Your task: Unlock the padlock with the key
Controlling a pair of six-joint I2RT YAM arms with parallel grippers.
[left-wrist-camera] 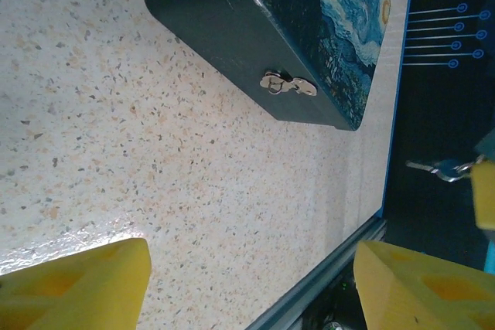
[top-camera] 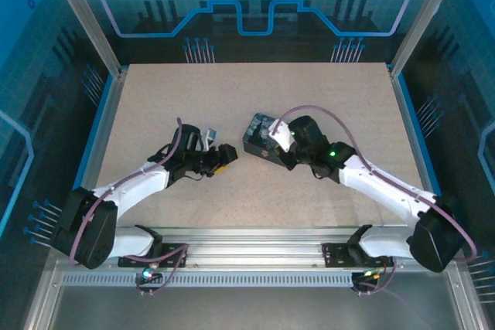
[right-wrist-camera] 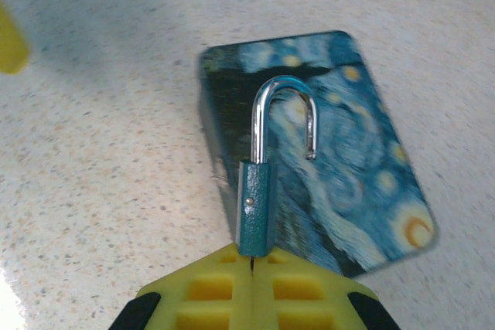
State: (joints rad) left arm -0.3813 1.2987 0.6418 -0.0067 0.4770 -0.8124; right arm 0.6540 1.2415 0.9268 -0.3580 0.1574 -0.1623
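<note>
Top ext: both arms reach in over the table. The left gripper sits left of centre, yellow tips aimed right at the painted box and apart from it. The right gripper is over the box's lower-right edge.

Left wrist: fingers in the lower corners, wide apart, nothing between them, so the left gripper is open and empty. Box at upper centre. Its silvery hasp on the front wall is bare, no lock through it. The key is at the right edge, mid-height: silvery blade pointing left, blue head, ring. It shows against the dark wall past the table edge, just beside a yellow piece at the frame border. Can't tell what it hangs from.

Right wrist: right gripper clamped on the lower end of the padlock, teal body upright at bottom centre, box lid behind. Shackle: left leg in the body, right leg ends free in air, so it reads as unlocked. Keyway hidden.

Judgement: the turn looks done; prob. what's left is putting the padlock down and letting go.
- R clamp firm, lock body steady and upright.
- L stays where it is, away from the key.
- Lower the padlock, w/ no side load that could twist the lock in the pads.
- Risk: key may swing on its ring.
</note>
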